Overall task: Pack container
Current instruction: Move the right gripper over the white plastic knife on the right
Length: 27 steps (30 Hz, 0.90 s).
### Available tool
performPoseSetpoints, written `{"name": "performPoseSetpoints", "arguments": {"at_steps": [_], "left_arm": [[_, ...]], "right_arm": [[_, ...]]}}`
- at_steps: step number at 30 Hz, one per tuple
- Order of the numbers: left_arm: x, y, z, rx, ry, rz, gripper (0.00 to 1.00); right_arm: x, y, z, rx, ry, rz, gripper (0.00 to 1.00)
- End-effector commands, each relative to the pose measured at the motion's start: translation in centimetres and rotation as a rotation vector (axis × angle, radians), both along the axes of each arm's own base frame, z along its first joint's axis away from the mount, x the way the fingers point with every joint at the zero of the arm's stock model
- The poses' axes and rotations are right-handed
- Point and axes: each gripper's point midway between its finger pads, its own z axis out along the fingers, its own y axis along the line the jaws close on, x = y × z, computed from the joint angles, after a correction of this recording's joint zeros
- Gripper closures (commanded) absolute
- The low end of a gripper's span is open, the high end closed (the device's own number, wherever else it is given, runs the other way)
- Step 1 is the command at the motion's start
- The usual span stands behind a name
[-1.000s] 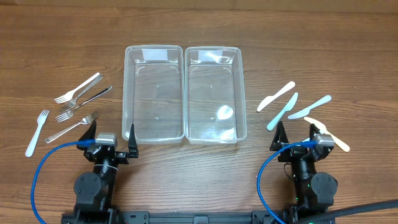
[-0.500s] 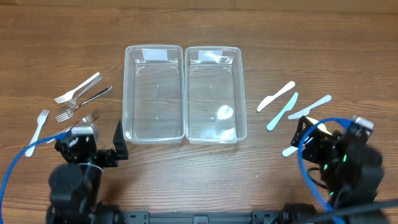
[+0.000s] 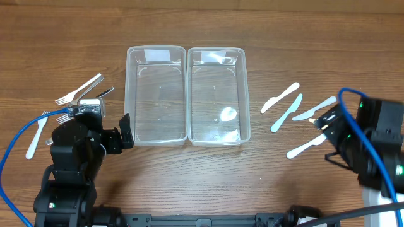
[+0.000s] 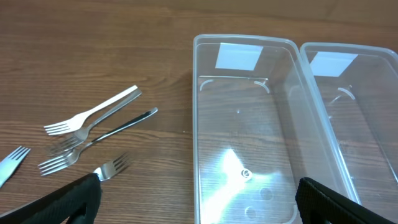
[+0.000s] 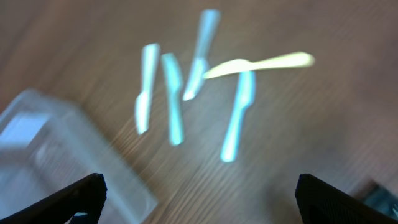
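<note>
Two clear empty plastic containers stand side by side mid-table, the left one (image 3: pixel 156 107) (image 4: pixel 242 143) and the right one (image 3: pixel 216 104) (image 4: pixel 348 124). Several forks (image 3: pixel 79 90) (image 4: pixel 93 112) lie left of them, metal ones and two white plastic ones (image 3: pixel 36 134). Several pale plastic knives (image 3: pixel 287 113) (image 5: pixel 173 99) lie to the right, blurred in the right wrist view. My left gripper (image 3: pixel 101 135) (image 4: pixel 199 205) is open and empty between the forks and the left container's near corner. My right gripper (image 3: pixel 333 135) (image 5: pixel 205 199) is open and empty over the near knives.
The wooden table (image 3: pixel 202 25) runs past the containers. One knife (image 3: pixel 305 147) lies apart near the front right. A cream knife (image 3: pixel 325 124) is partly hidden by the right arm. Blue cables (image 3: pixel 12 157) loop beside both arms.
Both arms have risen. The left gripper moved left and toward the forks. The right gripper swung right over the knives, its view blurred by motion.
</note>
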Motion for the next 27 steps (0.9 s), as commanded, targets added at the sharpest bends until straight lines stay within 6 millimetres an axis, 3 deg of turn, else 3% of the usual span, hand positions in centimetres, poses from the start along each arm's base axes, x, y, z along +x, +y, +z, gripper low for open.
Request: {"name": "performPoseSetpoints", "arguments": {"at_steps": [1,7,10,16,21,27], "left_arm": [[0.0,-0.6,1.5,-0.024,-0.032,-0.02,0.0],[0.0,-0.3,1.4,-0.017,-0.031,-0.009,0.0],[0.0,0.0,1.4,-0.007,-0.03,0.007,0.0],[0.0,0.5,1.4,0.009,-0.03,0.031,0.0],[0.0,0.5,1.4,0.009,-0.03,0.032,0.0],[0.0,0.7,1.4,0.014,-0.03,0.039,0.0]], "right_arm": [[1.4,-3.0,-2.5,0.006,0.123,-0.209,0.0],[4.8,-2.3,-8.1,0.136,0.253,-0.196,0.0],[5.3,-1.6,-10.5,0.193,0.27,-0.187,0.0],[4.7,-0.6,-15.2,0.268,0.288,-0.179,0.0],[3.6,-0.2,-17.5,0.296,0.311,-0.224,0.0],[3.9,1.4,-19.9,0.385,0.275,-0.21,0.0]]}}
